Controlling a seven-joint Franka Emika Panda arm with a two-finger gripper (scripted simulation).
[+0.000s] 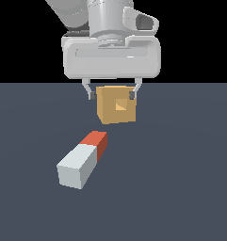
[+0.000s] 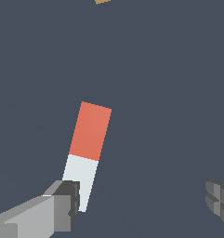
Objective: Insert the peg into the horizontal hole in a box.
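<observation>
Peg [image 1: 83, 160] flat on the floor, box [image 1: 116, 105] beyond, hand [image 1: 112, 95] spread, empty above.

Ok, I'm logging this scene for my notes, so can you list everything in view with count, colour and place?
peg: one, grey-white with a red-orange end, lying flat on the floor, red end toward the box, apart from it.
box: one, tan, on the floor beyond the peg.
hole: one, lighter orange square, middle of the box's face toward the exterior view.
floor: one, dark blue-grey.
gripper: one, grey-white, raised above the floor, open, holding nothing.
</observation>
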